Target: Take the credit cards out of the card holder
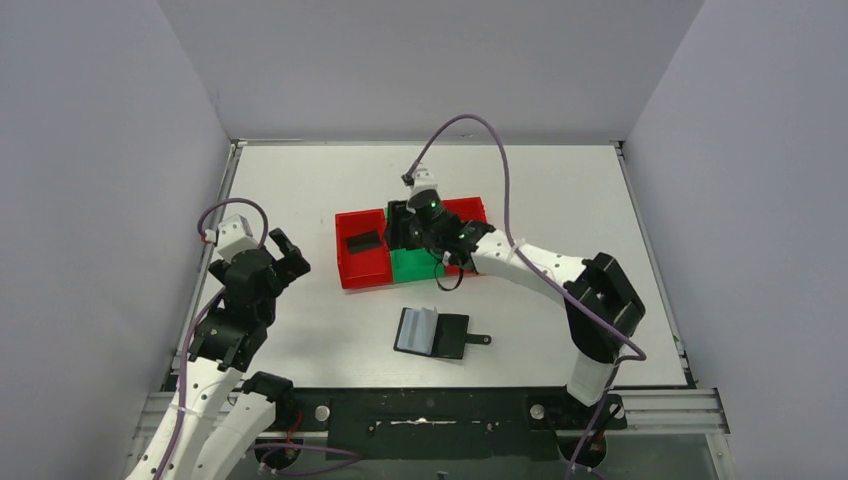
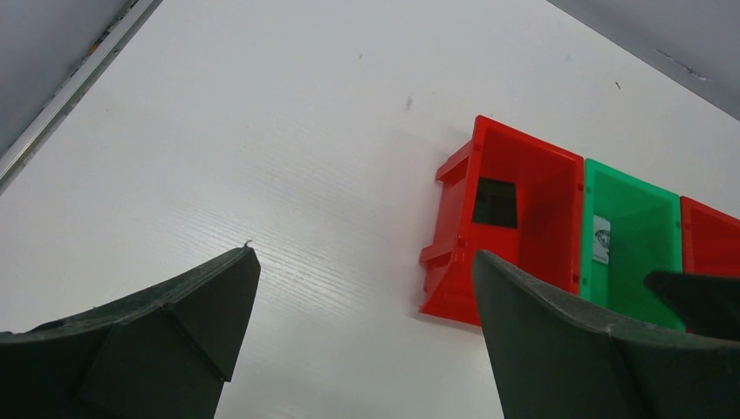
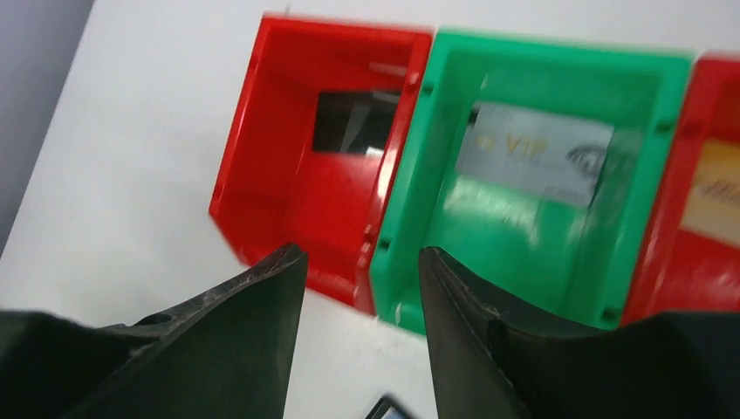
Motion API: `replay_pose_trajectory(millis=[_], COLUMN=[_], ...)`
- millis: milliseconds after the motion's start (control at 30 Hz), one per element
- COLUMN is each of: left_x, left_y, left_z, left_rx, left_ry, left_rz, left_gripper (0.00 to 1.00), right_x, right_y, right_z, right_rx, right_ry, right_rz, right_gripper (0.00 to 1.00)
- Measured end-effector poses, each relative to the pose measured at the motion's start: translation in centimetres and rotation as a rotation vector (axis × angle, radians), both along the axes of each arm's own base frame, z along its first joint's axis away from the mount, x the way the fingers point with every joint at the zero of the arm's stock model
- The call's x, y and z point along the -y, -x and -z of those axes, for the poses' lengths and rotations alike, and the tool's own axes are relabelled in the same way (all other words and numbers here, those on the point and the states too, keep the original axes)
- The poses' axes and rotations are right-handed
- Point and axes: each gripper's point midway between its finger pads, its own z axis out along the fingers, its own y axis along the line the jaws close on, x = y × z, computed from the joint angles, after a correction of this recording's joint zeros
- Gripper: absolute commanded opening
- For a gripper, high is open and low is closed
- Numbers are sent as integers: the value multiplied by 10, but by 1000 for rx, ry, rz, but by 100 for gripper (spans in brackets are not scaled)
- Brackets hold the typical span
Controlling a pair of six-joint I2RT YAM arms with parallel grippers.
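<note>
Cards: three, all lying out of the holder, one to a bin.
Black card [image 3: 353, 122]: lying flat in the left red bin [image 1: 365, 274].
Silver card [image 3: 534, 153]: lying in the green bin [image 1: 412, 265]; its lettering is blurring out.
Gold card [image 3: 711, 192]: lying in the right red bin [image 3: 672, 227], blurred and running off the frame edge.
Holder [image 1: 432, 333]: one, lying open on the counter [image 1: 560, 200], nearer the arm bases than the bins and apart from them, its tab sticking out to the right.
Bins: three, sitting side by side in a row, red, green, red.
Right gripper [image 3: 362, 288]: hovering over the bins, jaws standing partly apart, gripping nothing.
Left gripper [image 2: 366, 288]: hanging over bare counter left of the bins, jaws spread wide, carrying nothing.
Hidden: the right arm is covering most of the right red bin from above; a dark corner is showing at the bottom of the right wrist view, too little to identify.
</note>
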Motion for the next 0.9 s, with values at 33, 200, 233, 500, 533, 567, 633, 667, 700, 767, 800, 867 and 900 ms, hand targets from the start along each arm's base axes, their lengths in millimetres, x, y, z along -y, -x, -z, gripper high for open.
replay_pose_trajectory(millis=[33, 200, 233, 500, 533, 567, 633, 667, 700, 767, 800, 867, 900], left_x=[0, 1, 2, 4, 4, 4, 4, 4, 4, 4, 4, 4, 4], left_y=[0, -1, -1, -2, -2, -2, -2, -2, -2, -2, -2, -2, -2], left_z=[0, 2, 2, 5, 5, 5, 5, 6, 6, 6, 6, 6, 6], left_rx=[0, -8, -10, -23, -23, -23, -23, -24, -24, -24, -24, -24, -26], left_ry=[0, 1, 1, 1, 2, 2, 3, 3, 3, 3, 3, 2, 2], left_rz=[1, 6, 7, 16, 17, 17, 19, 19, 19, 19, 19, 19, 19], left_gripper=[95, 95, 95, 95, 95, 95, 95, 95, 95, 95, 95, 95, 95], right_x=[-3, -20, -21, -3, -2, -1, -1, 1, 2, 7, 10, 19, 23], right_y=[20, 98, 109, 154, 159, 163, 170, 172, 173, 178, 179, 182, 183], right_z=[7, 40, 46, 77, 79, 81, 84, 85, 87, 93, 97, 107, 112], right_rx=[-38, -156, -173, -281, -291, -302, -320, -330, -336, -351, -360, -383, -393], right_ry=[6, 73, 89, 218, 227, 234, 247, 254, 261, 289, 308, 363, 391], right_rz=[25, 40, 36, 71, 68, 60, 44, 43, 44, 46, 50, 65, 75], right_gripper=[51, 50, 49, 49, 49, 48, 48, 48, 48, 47, 47, 46, 46])
